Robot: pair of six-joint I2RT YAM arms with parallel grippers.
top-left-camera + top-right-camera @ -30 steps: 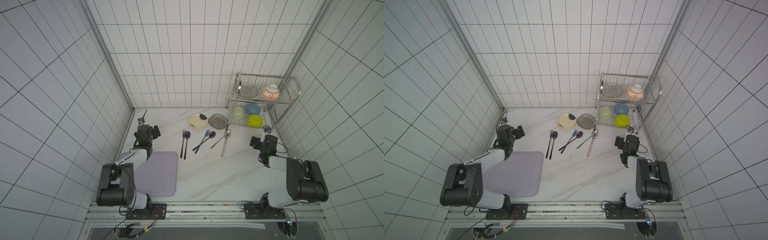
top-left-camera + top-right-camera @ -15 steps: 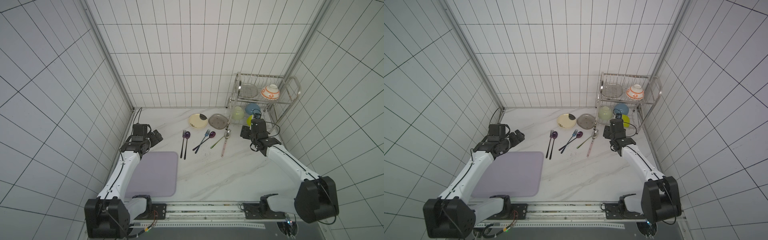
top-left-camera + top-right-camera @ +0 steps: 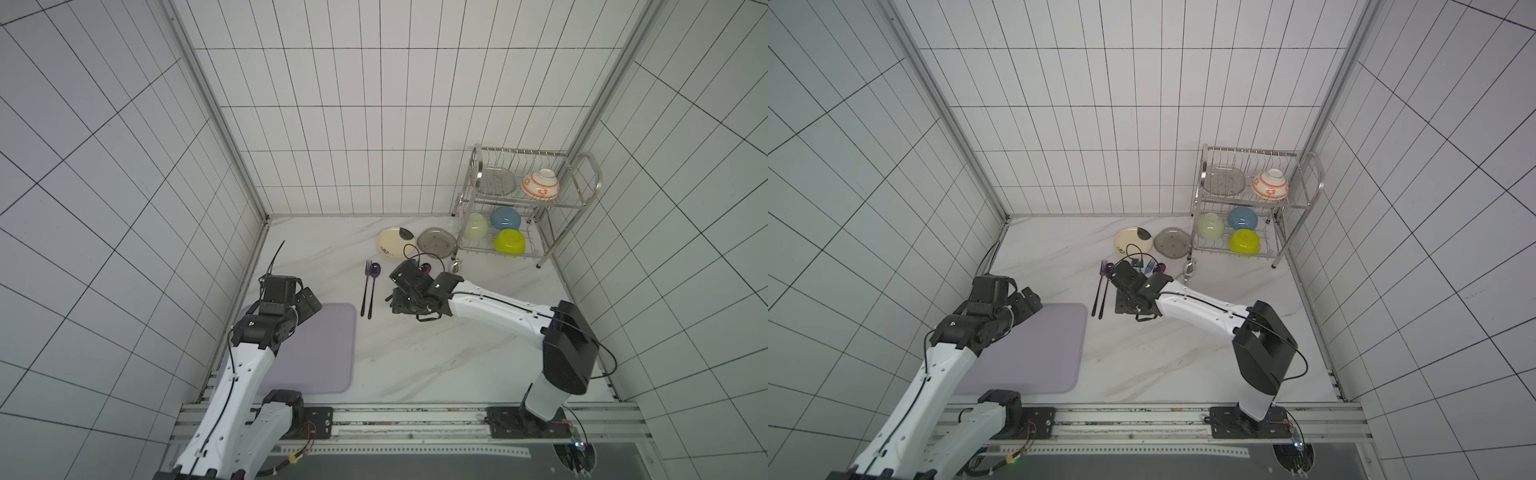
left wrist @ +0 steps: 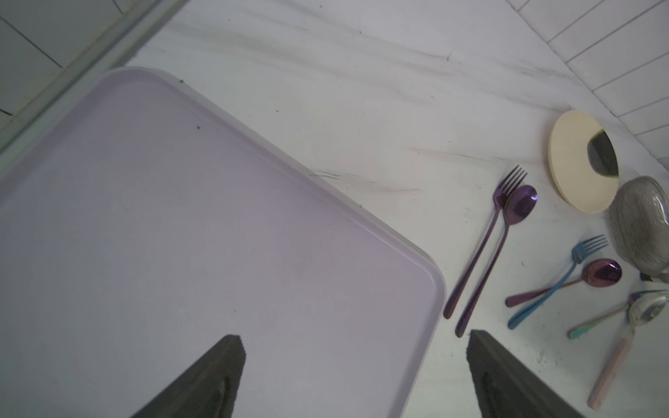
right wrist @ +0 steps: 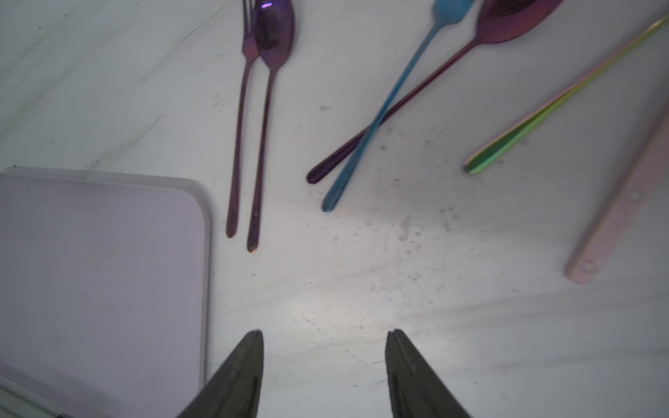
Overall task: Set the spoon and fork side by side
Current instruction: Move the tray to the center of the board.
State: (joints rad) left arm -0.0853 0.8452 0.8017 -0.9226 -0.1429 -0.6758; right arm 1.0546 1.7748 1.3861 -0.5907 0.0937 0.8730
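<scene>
The right gripper (image 5: pixel 325 334) has its jaws spread with nothing between them, pointing down at bare marble near the handle ends of the cutlery. The left gripper (image 4: pixel 353 336) is spread wider and also empty, above the far edge of the lavender mat (image 3: pixel 328 357).

The blue fork (image 5: pixel 383 108) lies across the handle of the plum spoon (image 5: pixel 506 25), so the two form a narrow X with their heads toward the back wall. Nearer the mat, the violet fork (image 5: pixel 239 126) and violet spoon (image 5: pixel 273 25) lie parallel and close together, touching at the heads. On the other side of the crossed pair lie a rainbow-tinted handle (image 5: pixel 543 112) and a pink-handled utensil (image 5: pixel 615 217), both partly out of frame.

The tabletop (image 3: pixel 415 361) is white marble with faint grey veins; the right wrist view shows it speckled with dust. White tiled walls (image 3: pixel 374 124) with dark grout close it in on three sides, with metal strips in the corners, and a mounting rail (image 3: pixel 415 419) runs along the front.

A cream plate (image 3: pixel 392 243) and a grey plate (image 3: pixel 436 243) sit near the back. Beside them stands a wire dish rack (image 3: pixel 582 166); its upper shelf holds an orange-patterned bowl (image 3: pixel 540 185), and its lower shelf holds a blue bowl (image 3: pixel 505 218), a pale green bowl (image 3: pixel 476 226) and a lime bowl (image 3: pixel 509 241).
</scene>
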